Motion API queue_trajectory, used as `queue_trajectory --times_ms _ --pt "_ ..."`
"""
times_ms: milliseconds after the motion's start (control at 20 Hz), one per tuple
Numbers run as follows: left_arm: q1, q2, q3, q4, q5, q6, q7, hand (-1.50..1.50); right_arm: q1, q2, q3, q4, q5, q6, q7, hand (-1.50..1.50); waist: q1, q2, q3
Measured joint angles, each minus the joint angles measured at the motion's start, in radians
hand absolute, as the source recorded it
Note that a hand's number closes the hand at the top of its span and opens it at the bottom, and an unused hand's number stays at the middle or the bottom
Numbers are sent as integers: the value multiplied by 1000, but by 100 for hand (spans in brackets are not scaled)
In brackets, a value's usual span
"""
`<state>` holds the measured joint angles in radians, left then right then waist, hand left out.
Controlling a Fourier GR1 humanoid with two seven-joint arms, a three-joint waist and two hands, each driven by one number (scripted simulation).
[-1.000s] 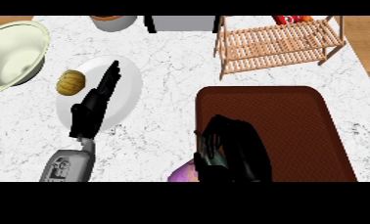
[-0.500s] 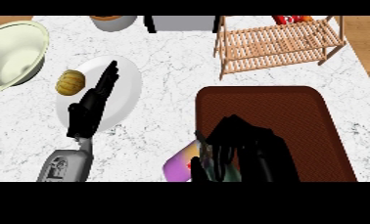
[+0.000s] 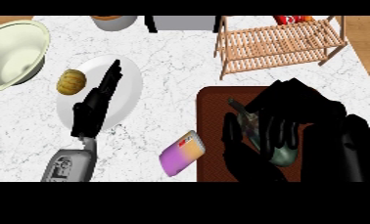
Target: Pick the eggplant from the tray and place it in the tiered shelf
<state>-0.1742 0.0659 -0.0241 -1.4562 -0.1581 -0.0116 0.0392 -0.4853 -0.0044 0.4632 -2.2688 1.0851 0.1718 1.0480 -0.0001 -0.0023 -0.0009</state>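
Observation:
The eggplant (image 3: 269,142) is greenish with a dark stem and is held over the brown tray (image 3: 213,120) at the lower right. My right hand (image 3: 300,108) arches over it from above, fingers (image 3: 233,137) hanging down on both sides of it, hiding much of it. The hand is closed around the eggplant. The wooden tiered shelf (image 3: 278,44) stands at the upper right, beyond the tray. My left hand (image 3: 94,108) rests open with straight fingers over the white plate (image 3: 127,88) at the left.
A round yellow-brown food item (image 3: 71,82) sits on the plate. A pale bowl (image 3: 18,54) is at the far left. A pink-and-orange packet (image 3: 182,153) lies just left of the tray. Red items (image 3: 292,20) stand behind the shelf, a grey container (image 3: 184,22) at the back.
My right hand has moved forward from the lower edge over the tray and carried the eggplant along. The pink packet has come into view. The left hand has stayed put.

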Motion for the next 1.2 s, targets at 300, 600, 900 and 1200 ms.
queue_trajectory --times_ms 300,600,900,1200 --pt "21 1 -6 -35 2 -9 9 0 -174 -3 -175 47 0 74 -17 150 2 0 0" --pt "23 4 -3 -39 -1 -8 12 0 -307 -47 -355 129 -38 124 -55 150 2 0 0" --pt "3 1 9 21 -2 -9 -32 0 -414 -110 -467 251 -48 132 -99 150 2 2 0" --pt "6 5 13 -3 3 -15 -12 0 -459 -183 -520 375 -48 99 -176 150 5 2 0"
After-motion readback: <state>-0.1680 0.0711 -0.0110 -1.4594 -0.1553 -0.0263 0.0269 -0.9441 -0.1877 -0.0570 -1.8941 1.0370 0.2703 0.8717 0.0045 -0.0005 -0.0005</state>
